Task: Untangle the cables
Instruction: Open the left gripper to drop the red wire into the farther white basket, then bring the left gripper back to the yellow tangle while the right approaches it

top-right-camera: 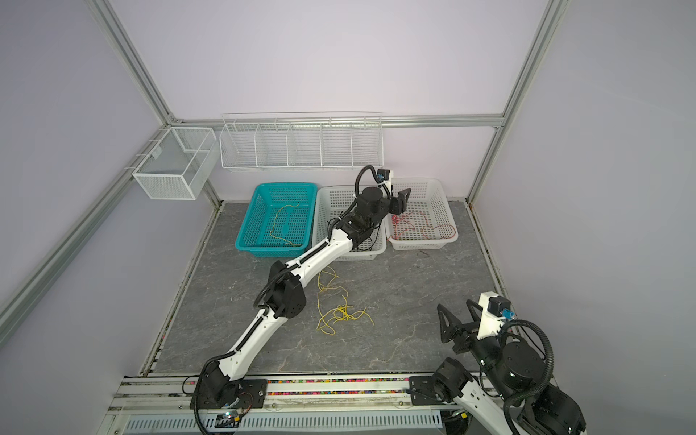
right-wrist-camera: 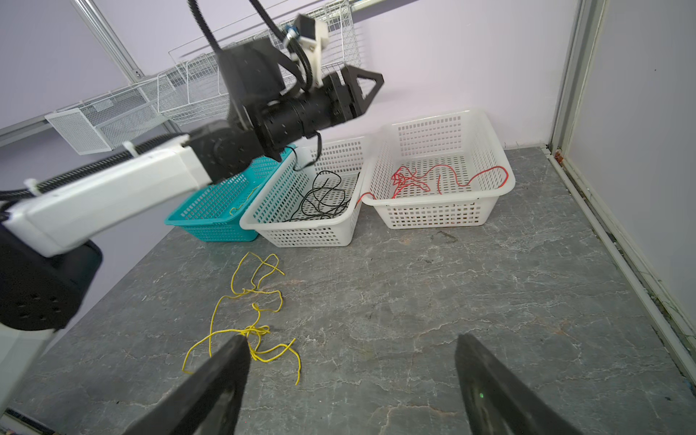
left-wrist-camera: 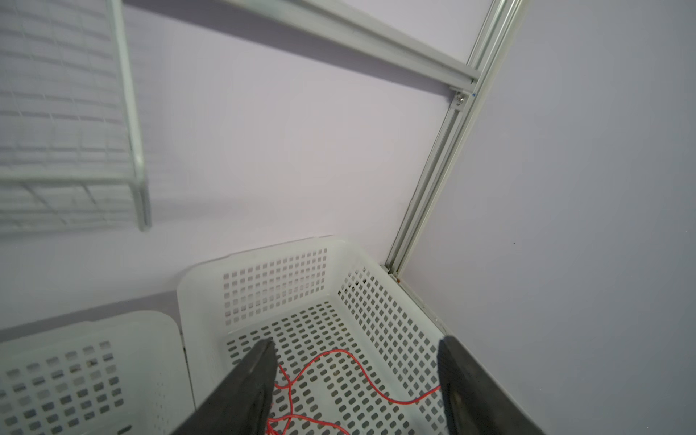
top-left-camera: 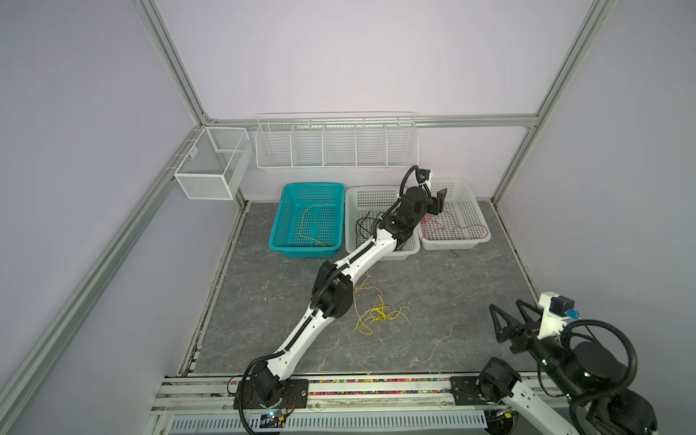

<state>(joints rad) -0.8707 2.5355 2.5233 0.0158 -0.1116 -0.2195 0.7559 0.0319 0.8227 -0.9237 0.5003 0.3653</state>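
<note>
1. Grey surface (top-left-camera: 470,301): yellow tangle (top-left-camera: 378,314) loose, not yet sorted.
2. Baskets (top-left-camera: 371,188) behind: red cable (right-wrist-camera: 405,179), black cable (right-wrist-camera: 324,199), second yellow cable (top-left-camera: 301,226) already separated.
3. Left jaws apart, empty, above red cable; right jaws apart, idle.

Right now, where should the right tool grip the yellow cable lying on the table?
Probably its bunched knot, from straight above: the yellow cable lies flat on the table, and only there strands pile high enough to pinch.

black cable (top-left-camera: 360,225): in the middle white basket (top-left-camera: 373,199), mostly under the left arm (top-left-camera: 380,241)
dark speck (top-left-camera: 454,254): near the right white basket, too small to identify
wire rack (left-wrist-camera: 64,113): above the middle basket, blurred
</note>
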